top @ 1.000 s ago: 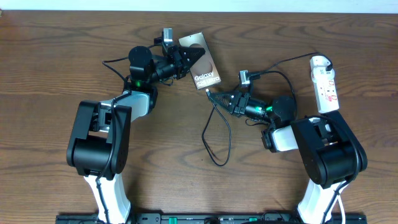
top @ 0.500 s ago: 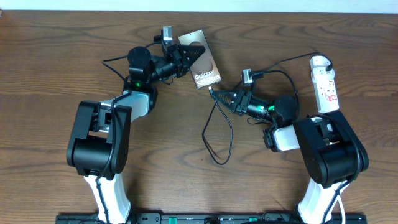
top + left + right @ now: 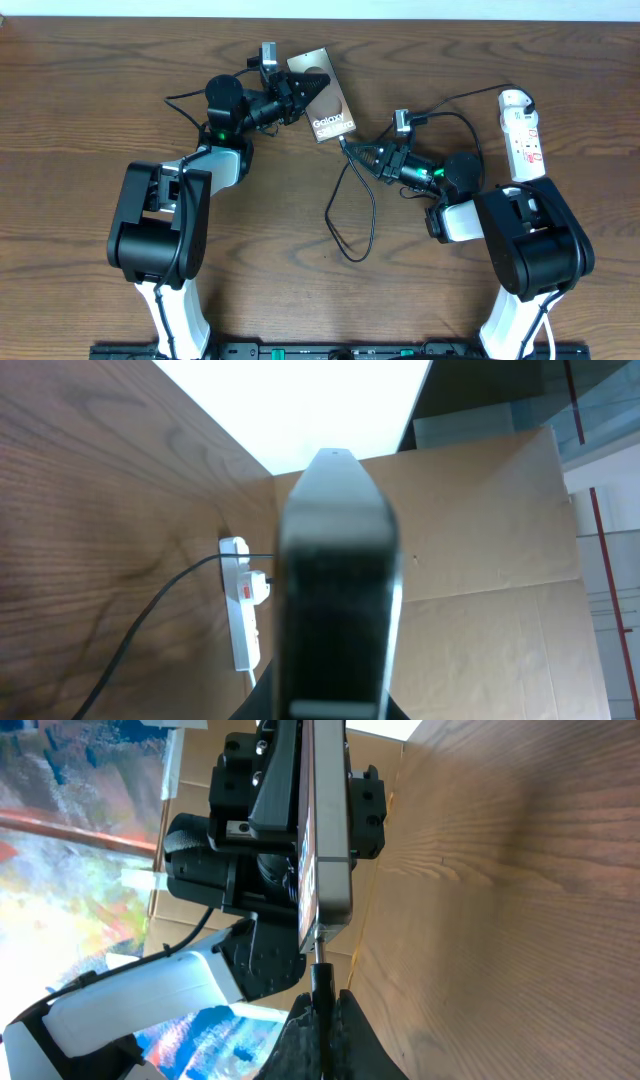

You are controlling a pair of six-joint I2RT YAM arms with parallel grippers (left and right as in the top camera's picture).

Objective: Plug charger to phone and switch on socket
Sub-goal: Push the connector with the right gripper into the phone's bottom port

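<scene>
Surrounding things: a brown wooden surface (image 3: 90, 120) carries everything; the charger (image 3: 352, 215) lies in a loose black loop at 6 o'clock from the phone (image 3: 325, 98), between the two arms. Brown cardboard (image 3: 480, 560) stands past the surface's far edge in the left wrist view.
Obstruction: from above, the left tool (image 3: 305, 92) covers the phone's 9 o'clock side.
Phone position: a grey-brown slab at about 12 o'clock from the surface's middle, turned askew, with its lettered end toward 5 o'clock.
Socket position: the socket (image 3: 522, 130) is a white strip with red switch marks at 3 o'clock, lying along the 12-to-6 line, well apart from the phone. A black cable runs to its 12 o'clock end.
Writing: white "Galaxy" on the phone; the smaller line under it is too small to read.
Left arm: reaches toward 1 o'clock, wrist turned to 3 o'clock, left tool clamped on the phone's edge.
Right arm: reaches toward 10 o'clock, right tool (image 3: 347, 148) pinched tight on the charger's small black connector. The connector's tip meets the phone's lettered end; whether it is seated cannot be told.
</scene>
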